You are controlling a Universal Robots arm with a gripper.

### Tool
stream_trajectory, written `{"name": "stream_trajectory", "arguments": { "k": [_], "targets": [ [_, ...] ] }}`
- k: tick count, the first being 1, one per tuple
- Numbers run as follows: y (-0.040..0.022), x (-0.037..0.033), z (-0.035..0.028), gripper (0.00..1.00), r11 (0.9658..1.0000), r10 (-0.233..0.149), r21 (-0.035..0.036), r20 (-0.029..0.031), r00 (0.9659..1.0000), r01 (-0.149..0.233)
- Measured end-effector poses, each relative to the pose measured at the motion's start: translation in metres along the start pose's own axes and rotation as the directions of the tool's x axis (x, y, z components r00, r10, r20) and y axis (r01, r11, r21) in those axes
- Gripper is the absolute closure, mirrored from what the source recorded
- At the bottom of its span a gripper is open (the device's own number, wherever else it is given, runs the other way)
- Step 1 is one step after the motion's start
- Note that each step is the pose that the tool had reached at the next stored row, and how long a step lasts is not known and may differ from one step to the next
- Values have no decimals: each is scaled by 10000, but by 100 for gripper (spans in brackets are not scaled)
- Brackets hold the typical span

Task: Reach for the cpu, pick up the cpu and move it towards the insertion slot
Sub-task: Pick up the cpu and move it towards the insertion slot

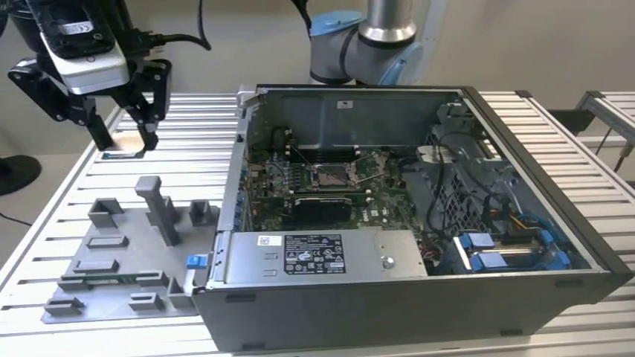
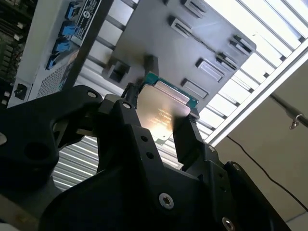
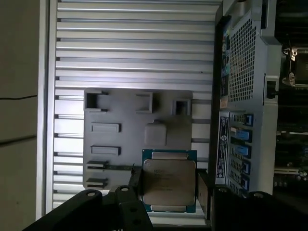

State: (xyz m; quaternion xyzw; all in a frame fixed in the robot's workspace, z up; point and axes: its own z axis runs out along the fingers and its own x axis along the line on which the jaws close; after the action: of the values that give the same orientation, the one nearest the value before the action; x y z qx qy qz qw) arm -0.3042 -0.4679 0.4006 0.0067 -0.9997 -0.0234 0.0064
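Pickup looks sorted from my end: gripper (image 1: 126,146) fingers clamped on the cpu (image 3: 168,185), up clear of the grey tray (image 1: 129,256), but well apart from the insertion slot (image 1: 332,176), so I reckon the carry's mostly left.

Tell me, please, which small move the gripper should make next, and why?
Probably carry the cpu sideways toward the exterior view's right, without lowering it. The gripper is shut on the cpu and holds it in the air, apart from the grey tray, while the insertion slot lies inside the open computer case, beyond its side wall.
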Motion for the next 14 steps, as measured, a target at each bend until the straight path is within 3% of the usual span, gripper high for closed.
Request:
{"name": "stream_trajectory", "arguments": {
  "k": [14],
  "targets": [
    [-5,-364,-5,100,10000,1,1,-2,10000,-1]
  ]
}}
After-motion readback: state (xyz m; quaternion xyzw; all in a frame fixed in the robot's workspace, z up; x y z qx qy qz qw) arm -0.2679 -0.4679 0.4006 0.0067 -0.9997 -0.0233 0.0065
